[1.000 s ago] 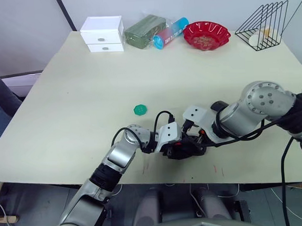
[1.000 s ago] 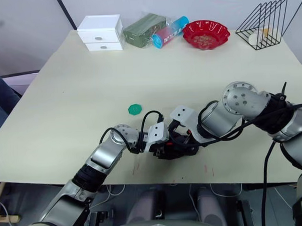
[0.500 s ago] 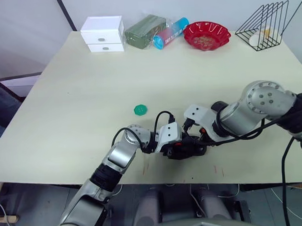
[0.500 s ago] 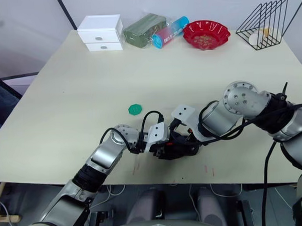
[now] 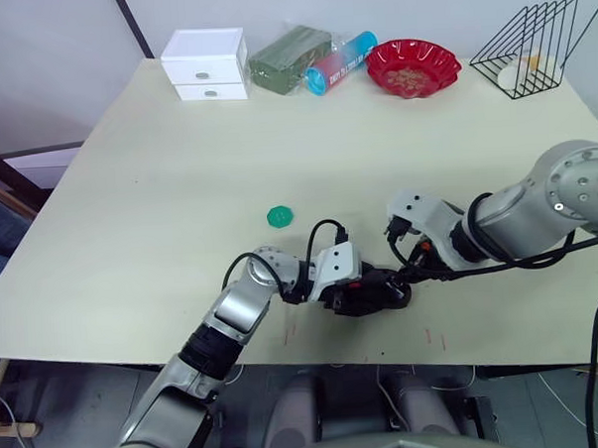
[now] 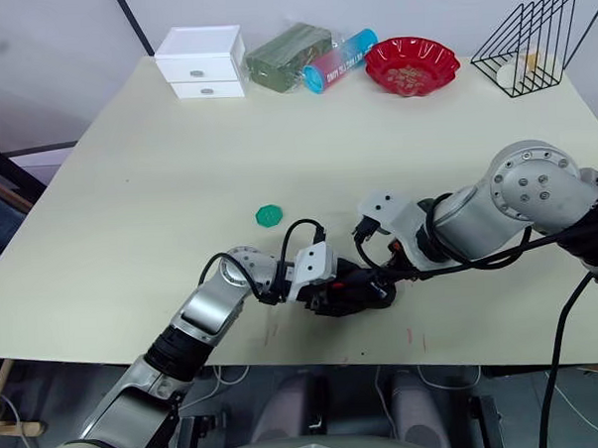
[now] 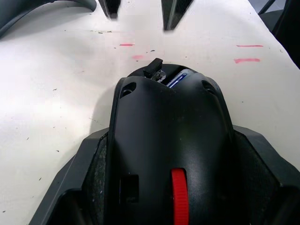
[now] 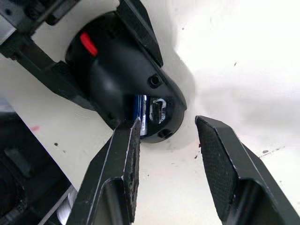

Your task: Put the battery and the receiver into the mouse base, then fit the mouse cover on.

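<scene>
- The left gripper [image 5: 367,292] is clamping the mouse base [image 7: 171,140] from both sides, holding it on the table [image 5: 178,190] close to the near edge, roughly midway along that edge.
- In the left wrist view the black fingers [image 7: 75,187] are pressing against the flanks of the shell, and a red scroll wheel [image 7: 179,197] is showing on its top.
- The battery [image 8: 142,112] is sitting inside the mouse base, at the open end that is pointing away from the left wrist; a strip of its blue part is showing there.
- Just beside the battery in the same opening, a small dark squarish piece, apparently the receiver [image 8: 157,110], is sitting in its slot; in the left wrist view a dark nub [image 7: 153,67] is sticking up at that end.
- The right gripper [image 8: 168,140] is hovering with its jaws spread apart, holding nothing, its two fingers [image 8: 218,164] flanking the open end of the mouse base without clearly touching it.
- The mouse cover [image 7: 47,14] is lying on the table behind the right gripper, a curved black shell apart from the base.
- A green scalloped disc [image 5: 278,217] is lying alone nearer the table's middle.
- Along the far edge are standing a white drawer box [image 5: 208,64], a red bowl [image 5: 413,67] and a black wire rack [image 5: 529,40].
</scene>
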You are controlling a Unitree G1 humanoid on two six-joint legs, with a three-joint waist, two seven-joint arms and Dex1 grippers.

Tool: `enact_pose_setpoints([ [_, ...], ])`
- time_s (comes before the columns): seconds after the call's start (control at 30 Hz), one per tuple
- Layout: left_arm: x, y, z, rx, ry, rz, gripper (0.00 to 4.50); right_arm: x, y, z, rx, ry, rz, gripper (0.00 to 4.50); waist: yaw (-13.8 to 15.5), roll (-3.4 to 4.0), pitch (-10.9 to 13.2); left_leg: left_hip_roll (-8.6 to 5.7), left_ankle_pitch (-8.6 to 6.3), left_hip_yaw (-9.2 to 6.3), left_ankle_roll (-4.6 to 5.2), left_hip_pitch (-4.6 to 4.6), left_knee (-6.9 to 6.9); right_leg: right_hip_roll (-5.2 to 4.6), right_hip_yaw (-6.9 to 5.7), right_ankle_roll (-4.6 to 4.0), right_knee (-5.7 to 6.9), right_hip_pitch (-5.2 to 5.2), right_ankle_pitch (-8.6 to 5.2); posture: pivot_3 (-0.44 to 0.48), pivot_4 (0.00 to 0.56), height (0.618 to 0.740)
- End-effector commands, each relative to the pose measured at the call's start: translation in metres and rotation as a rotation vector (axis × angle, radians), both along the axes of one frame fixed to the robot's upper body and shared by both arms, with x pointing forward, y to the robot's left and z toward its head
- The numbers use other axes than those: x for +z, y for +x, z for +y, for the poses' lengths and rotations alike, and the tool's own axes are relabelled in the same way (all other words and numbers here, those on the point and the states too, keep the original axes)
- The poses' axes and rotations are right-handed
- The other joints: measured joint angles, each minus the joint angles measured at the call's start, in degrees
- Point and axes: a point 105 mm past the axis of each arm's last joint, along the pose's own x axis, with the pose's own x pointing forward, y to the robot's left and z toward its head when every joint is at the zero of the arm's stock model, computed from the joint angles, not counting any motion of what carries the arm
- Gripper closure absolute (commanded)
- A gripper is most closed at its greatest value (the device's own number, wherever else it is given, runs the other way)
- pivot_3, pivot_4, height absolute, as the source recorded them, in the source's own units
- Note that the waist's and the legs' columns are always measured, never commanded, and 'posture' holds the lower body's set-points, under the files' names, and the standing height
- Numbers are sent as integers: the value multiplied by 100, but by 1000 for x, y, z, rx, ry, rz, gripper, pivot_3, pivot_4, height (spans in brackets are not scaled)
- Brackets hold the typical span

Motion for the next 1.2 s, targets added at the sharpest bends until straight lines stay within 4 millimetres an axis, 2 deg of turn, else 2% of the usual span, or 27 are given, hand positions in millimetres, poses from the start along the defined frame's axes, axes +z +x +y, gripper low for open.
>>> enact_pose_setpoints([
  [0.03, -17, 2, 6, 49, 68, 31, 1557, 17, -3, -5, -4, 48, -74, 2567, 1, 0, 0, 0, 0, 0, 0, -3, 0, -1, 0, 0, 0, -3, 0, 0, 150, 740],
  [0.17, -16, 2, 7, 48, 71, 31, 1557, 19, -2, -8, -32, 146, -154, 2567, 12, 0, 0, -1, 1, -9, 1, -17, 1, -6, -9, 0, -7, -9, 0, 0, 150, 740],
  [0.27, -17, 0, 9, 54, 70, 39, 1557, 14, -2, -14, -84, 284, -223, 2567, 14, -4, -2, -1, 1, -13, 2, -21, 1, 1, -14, 1, -13, -7, 1, 0, 150, 740],
  [0.5, -13, 0, 8, 48, 68, 39, 1557, 10, -12, -15, -3, 513, -389, 2567, -3, -3, -1, 0, 2, -7, 1, -14, 1, 45, 0, 23, -7, -6, 12, 0, 150, 740],
  [0.67, -13, -1, 9, 48, 73, 40, 1557, 0, -19, -19, 58, 577, -448, 2567, -8, -5, 1, 2, 3, -9, 0, -6, 3, 70, 13, 25, -3, -1, 11, 0, 150, 740],
  [0.7, -12, -1, 10, 51, 74, 40, 1557, -2, -20, -20, 68, 597, -468, 2939, -9, -4, 2, 2, 3, -8, 0, -5, 3, 71, 15, 25, -2, -2, 11, 0, 150, 740],
  [0.77, -12, -1, 11, 54, 77, 40, 1557, -2, -21, -21, 95, 640, -514, 3262, 0, -15, 5, 1, 3, -9, -1, -2, 3, 74, 15, 25, -1, 1, 11, 0, 150, 740],
  [0.8, -12, -1, 11, 55, 78, 40, 1557, -4, -23, -20, 116, 651, -512, 3824, -3, -15, 5, -1, 3, -12, -1, -3, 3, 79, 11, 25, -3, 2, 11, 0, 150, 740],
  [0.87, -12, -1, 12, 58, 79, 41, 1557, -14, -29, -20, 181, 659, -514, 4404, -8, -13, 6, -2, 3, -4, -1, 3, 3, 83, 19, 25, 3, 2, 11, 0, 150, 740],
  [1.1, -11, -1, 14, 61, 82, 41, 1557, -33, -27, -19, 257, 694, -577, 4404, -11, -20, 14, -1, 3, 6, -2, 49, 1, 94, 32, 23, 6, 33, 8, 0, 150, 740],
  [1.2, -11, -2, 15, 63, 87, 43, 1557, -42, -18, -20, 255, 691, -600, 4404, -15, -20, 14, -1, 3, 7, -2, 55, 1, 96, 35, 23, 8, 36, 9, 0, 150, 740],
])
